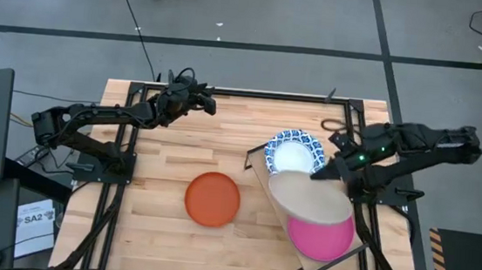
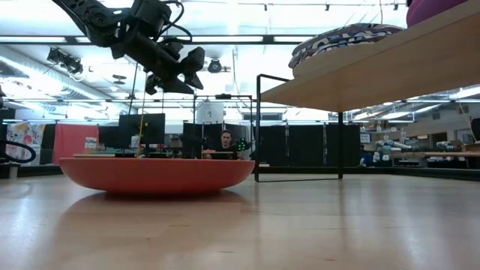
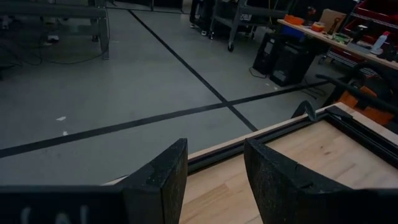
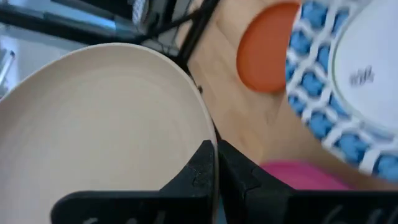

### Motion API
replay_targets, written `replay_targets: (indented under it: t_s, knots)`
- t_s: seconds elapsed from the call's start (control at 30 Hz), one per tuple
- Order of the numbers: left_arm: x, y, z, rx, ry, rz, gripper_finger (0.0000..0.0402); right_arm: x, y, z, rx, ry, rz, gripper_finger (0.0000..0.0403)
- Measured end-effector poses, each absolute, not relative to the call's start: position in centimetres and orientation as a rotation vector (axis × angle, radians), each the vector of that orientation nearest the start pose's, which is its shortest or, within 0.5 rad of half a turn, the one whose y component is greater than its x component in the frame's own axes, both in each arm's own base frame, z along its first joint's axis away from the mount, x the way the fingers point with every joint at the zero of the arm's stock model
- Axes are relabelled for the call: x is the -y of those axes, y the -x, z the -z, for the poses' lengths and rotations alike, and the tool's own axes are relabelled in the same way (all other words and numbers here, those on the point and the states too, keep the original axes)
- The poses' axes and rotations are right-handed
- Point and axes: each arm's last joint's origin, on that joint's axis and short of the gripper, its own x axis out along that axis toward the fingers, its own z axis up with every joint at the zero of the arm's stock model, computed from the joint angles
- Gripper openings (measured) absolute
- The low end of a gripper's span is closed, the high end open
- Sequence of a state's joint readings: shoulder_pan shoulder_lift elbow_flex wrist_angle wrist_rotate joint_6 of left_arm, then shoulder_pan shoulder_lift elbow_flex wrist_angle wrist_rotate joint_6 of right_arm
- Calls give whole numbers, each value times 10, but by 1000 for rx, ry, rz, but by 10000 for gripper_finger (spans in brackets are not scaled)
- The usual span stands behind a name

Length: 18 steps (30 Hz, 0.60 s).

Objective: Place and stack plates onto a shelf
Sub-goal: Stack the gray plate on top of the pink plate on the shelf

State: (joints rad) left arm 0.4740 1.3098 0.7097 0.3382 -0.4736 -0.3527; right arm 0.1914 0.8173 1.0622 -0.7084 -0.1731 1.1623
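Observation:
My right gripper (image 4: 216, 162) is shut on a plate with a cream face (image 1: 310, 198), held tilted above the shelf (image 2: 375, 71). A blue-and-white plate (image 1: 294, 153) lies on the shelf's far end and a pink plate (image 1: 324, 238) on its near end, partly under the cream plate. The orange-red plate (image 1: 213, 198) rests on its base on the tabletop, left of the shelf. My left gripper (image 1: 209, 104) hangs open and empty over the table's far edge, high above the wood. My right gripper pinches the cream plate's rim (image 4: 208, 134) between its two fingers, at the plate's far-right edge (image 1: 329, 178). The fingers come from the table's right, slanting down. The plate is tilted over the shelf; I cannot tell whether it touches the pink plate.
The shelf stands on thin black legs (image 2: 259, 127) on the right half of the table. A black frame rail (image 3: 280, 127) runs along the far edge. Bare wood lies around the orange-red plate (image 2: 157, 174). A person sits at a desk (image 2: 225, 142) far behind the table.

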Motion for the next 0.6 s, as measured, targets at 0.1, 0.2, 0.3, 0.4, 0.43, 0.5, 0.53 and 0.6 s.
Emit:
replay_targets:
  t_s: [0.1,0.2,0.3,0.4,0.43,0.5,0.53,0.6]
  knots:
    - [-139,-242,-246,-103,324,-980,165,-44,-144,-367,-672,-1128,-42,14]
    - [-139,-242,-246,-103,324,-980,165,-57,-144,-364,-728,-1128,-53,14]
    - [-139,-242,-246,-103,324,-980,165,-71,-146,-360,-790,-1105,-87,14]
    - [-139,-242,-246,-103,324,-980,165,-83,-147,-355,-855,-1066,-118,14]
    - [-139,-242,-246,-103,324,-980,165,-87,-147,-353,-878,-1052,-120,14]
    - [-139,-242,-246,-103,324,-980,165,-93,-146,-349,-912,-1023,-118,14]
    - [-139,-242,-246,-103,324,-980,165,-96,-145,-348,-925,-1011,-119,14]
    - [-139,-242,-246,-103,324,-980,165,-99,-143,-345,-949,-984,-107,14]
